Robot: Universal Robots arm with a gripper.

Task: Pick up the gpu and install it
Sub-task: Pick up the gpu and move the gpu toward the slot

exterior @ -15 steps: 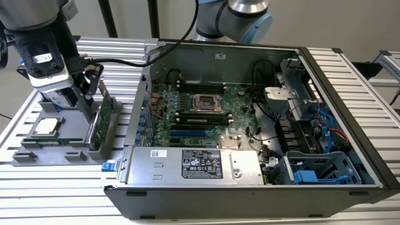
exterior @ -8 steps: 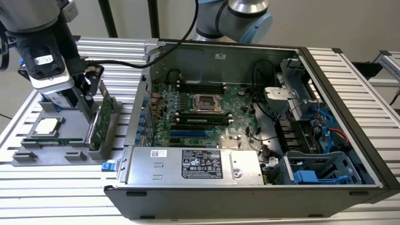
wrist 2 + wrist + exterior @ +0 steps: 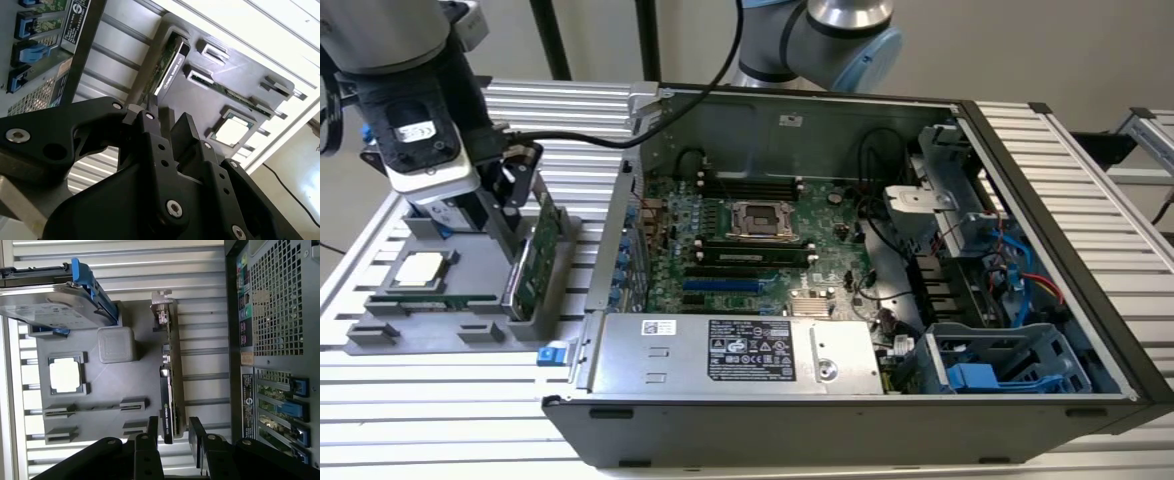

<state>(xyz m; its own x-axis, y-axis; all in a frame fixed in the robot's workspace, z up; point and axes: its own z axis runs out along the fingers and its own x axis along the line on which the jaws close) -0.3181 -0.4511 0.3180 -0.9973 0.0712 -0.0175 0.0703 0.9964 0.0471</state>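
Gripper [image 3: 167, 116] looms close, black linkage bulking across foreground. Fingers [image 3: 150, 111] apart, tips level with near end of gpu [image 3: 169, 65]. Card stands on edge in slot of grey fixture [image 3: 210, 105], one finger overlapping its near corner; contact hard to call. Beyond card, memory stick [image 3: 240, 95] on edge in own slot, processor [image 3: 231, 131] flat in square pocket. Fixture sits on slatted table [image 3: 115, 50]. Computer case [image 3: 80, 30] just beside fixture, blue tabs [image 3: 27, 50] in row along its back. Black cable [image 3: 287, 187] on floor past table edge.
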